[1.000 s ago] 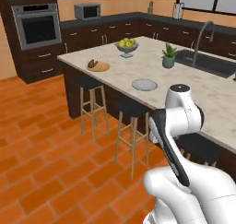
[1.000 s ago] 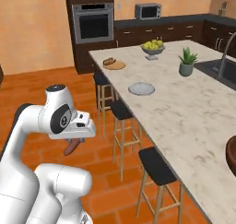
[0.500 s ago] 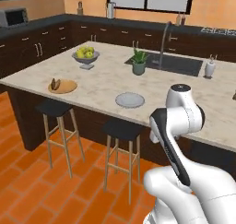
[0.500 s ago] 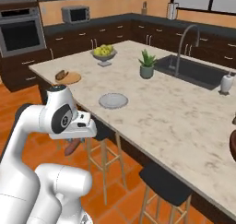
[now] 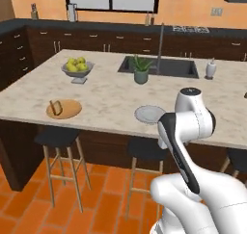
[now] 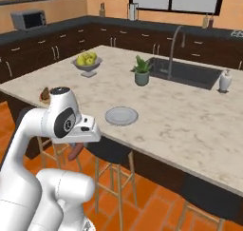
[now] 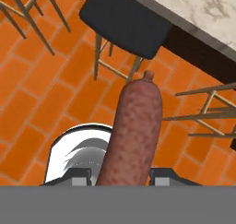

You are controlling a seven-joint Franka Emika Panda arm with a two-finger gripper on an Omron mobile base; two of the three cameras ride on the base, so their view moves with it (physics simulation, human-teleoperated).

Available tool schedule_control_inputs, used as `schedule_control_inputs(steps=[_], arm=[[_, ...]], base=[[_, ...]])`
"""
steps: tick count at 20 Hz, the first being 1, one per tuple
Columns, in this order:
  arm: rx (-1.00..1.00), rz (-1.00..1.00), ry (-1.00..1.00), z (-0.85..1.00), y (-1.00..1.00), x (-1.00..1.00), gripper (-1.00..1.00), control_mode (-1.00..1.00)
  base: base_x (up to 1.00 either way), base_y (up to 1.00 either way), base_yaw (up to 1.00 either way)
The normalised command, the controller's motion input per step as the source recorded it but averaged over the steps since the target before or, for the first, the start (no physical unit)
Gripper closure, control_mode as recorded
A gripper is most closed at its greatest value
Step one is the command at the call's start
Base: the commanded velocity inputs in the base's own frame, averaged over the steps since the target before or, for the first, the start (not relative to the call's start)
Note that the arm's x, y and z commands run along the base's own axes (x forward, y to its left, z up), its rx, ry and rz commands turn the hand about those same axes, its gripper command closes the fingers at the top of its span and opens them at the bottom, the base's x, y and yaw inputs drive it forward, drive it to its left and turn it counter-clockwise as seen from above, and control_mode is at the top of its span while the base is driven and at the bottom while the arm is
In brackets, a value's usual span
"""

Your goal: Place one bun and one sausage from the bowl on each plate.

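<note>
Pointing lengthwise away from the pincer (image 7: 120, 178), sausage (image 7: 133, 135) is clamped.

A reddish-brown sausage (image 7: 133, 135) is sticking out lengthwise from the gripper (image 7: 120, 176), clamped between its fingertips above the orange floor. On the island's near edge, the pale grey plate (image 5: 150, 114) is lying flat, right of the tan-orange plate (image 5: 64, 109), which is carrying a small brown piece.
</note>
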Motion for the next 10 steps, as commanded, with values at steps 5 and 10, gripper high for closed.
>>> schedule_control_inputs(steps=[5,10], arm=[[0.00,0.00,0.00,0.00,0.00,0.00,1.00,1.00],[0.00,0.00,0.00,0.00,0.00,0.00,1.00,1.00]], base=[[0.32,1.00,-0.39],[0.37,1.00,-0.38]])
